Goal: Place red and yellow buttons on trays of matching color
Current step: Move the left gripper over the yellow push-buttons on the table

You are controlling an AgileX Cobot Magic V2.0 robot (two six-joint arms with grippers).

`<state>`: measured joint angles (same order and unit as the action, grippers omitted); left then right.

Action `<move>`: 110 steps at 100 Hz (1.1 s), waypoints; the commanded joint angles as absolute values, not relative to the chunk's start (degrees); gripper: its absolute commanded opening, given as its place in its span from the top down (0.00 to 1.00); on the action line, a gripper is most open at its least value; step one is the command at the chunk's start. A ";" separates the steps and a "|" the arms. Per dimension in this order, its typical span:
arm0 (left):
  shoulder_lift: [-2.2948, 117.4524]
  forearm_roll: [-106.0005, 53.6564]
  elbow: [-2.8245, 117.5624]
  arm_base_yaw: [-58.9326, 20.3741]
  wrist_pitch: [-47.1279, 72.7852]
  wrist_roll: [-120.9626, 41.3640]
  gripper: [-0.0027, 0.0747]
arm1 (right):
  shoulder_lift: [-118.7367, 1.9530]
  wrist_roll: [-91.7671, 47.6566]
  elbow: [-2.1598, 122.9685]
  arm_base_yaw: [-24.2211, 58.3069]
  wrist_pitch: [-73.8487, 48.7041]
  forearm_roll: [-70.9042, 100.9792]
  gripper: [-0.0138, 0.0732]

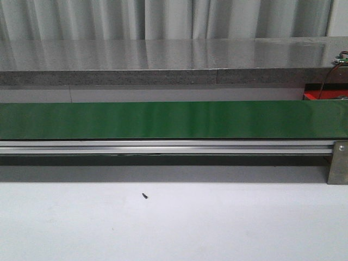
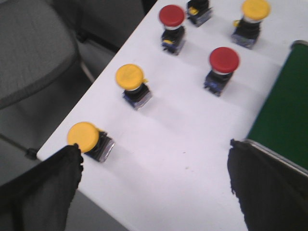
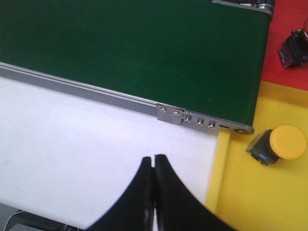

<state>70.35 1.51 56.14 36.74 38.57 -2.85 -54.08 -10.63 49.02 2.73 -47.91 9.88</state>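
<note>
Five buttons are seen unsorted on the white table [image 2: 183,144] in the left wrist view: a yellow button at the table corner [image 2: 84,136], a second yellow button [image 2: 130,77], a red button near the belt [image 2: 224,58], a farther red button [image 2: 172,15] and a third yellow button [image 2: 255,9]. A sixth object beside the farther red one is cut off and cannot be identified.

One yellow button on the tray [image 3: 287,141] is already placed in the yellow tray [image 3: 250,192], shown only in the right wrist view. In the red tray [image 3: 288,19] a dark button body is partly seen at the frame edge; its cap colour cannot be told. The sorting is therefore judged to be at an early stage, with at least five buttons left.

The left gripper [image 2: 154,187] is held with its fingers wide apart above the table corner, nothing between them. The right gripper [image 3: 154,192] is held with its fingers pressed together, empty, near the yellow tray.

In the front view only the green conveyor belt [image 1: 174,119] and a small dark speck are shown; neither buttons nor grippers appear there.
</note>
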 commanded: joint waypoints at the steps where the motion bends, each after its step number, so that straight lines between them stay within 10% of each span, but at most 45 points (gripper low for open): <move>1: 70.92 1.90 58.22 39.09 36.16 -2.08 0.19 | -53.35 -10.63 50.51 2.75 -45.56 9.95 0.92; 110: 99.30 5.82 73.15 45.97 36.46 -2.08 0.19 | -53.35 -10.63 50.51 2.75 -45.56 9.95 0.92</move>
